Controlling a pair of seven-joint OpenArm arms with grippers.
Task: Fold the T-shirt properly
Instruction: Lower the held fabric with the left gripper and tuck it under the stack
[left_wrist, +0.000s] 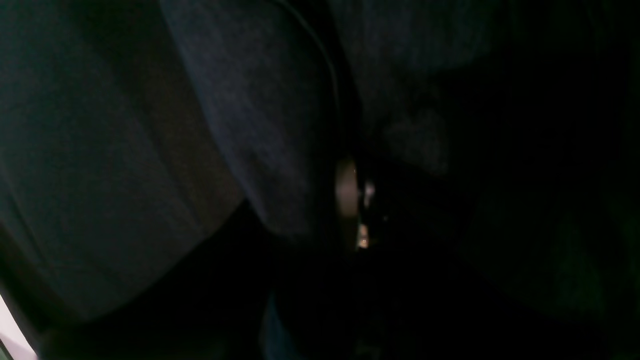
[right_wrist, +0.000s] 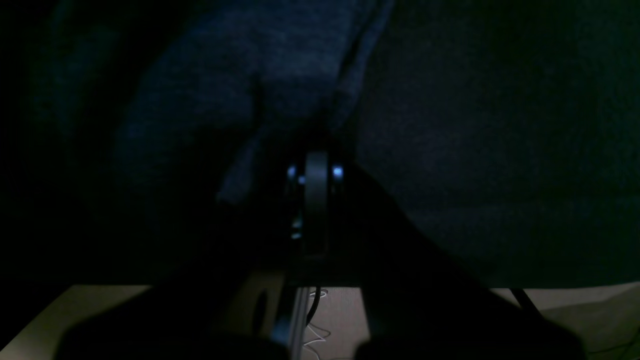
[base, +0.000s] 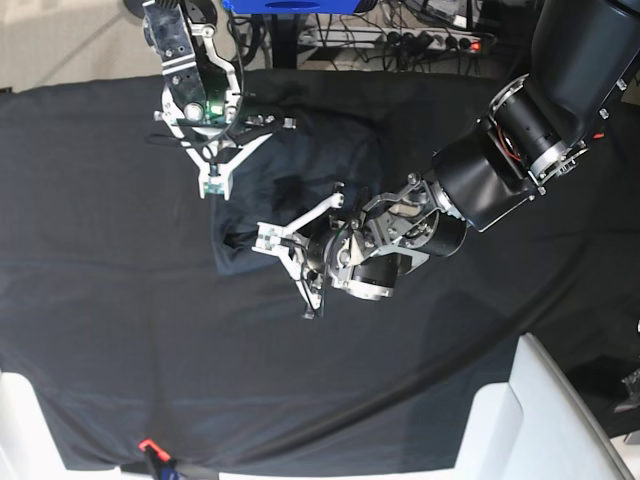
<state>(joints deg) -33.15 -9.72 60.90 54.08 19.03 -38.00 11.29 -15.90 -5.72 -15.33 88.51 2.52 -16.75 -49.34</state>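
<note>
Lying bunched near the middle of the desk: one T-shirt (base: 300, 175), dark charcoal-grey, wrinkled, a shade lighter and bluer than the cloth beneath it. One black table cloth (base: 90, 300) covers the desk from edge to edge in the base view.

Arms, two. One left pincer (base: 310, 300), on the base view's right, reaches in low from the dark bulky arm and sits at the T-shirt's near edge. Its two fingers are drawn close together, with grey fabric bunched against them in the left wrist view (left_wrist: 345, 200); whether cloth is actually pinched between them cannot be told in that darkness. One right pincer (base: 213, 187), on the base view's left, points down at the T-shirt's far left corner, fingers brought together to a point. In the right wrist view (right_wrist: 316, 200) the jaws are fully closed, with folds of the T-shirt (right_wrist: 240, 75) draped just above and around them; a held layer cannot be made out.

Other items: one white chair-like shape (base: 540, 420) at the near right corner, one small red-and-black clip (base: 150, 450) at the near left edge of the cloth, one power strip (base: 430, 40) on the floor beyond the desk.
</note>
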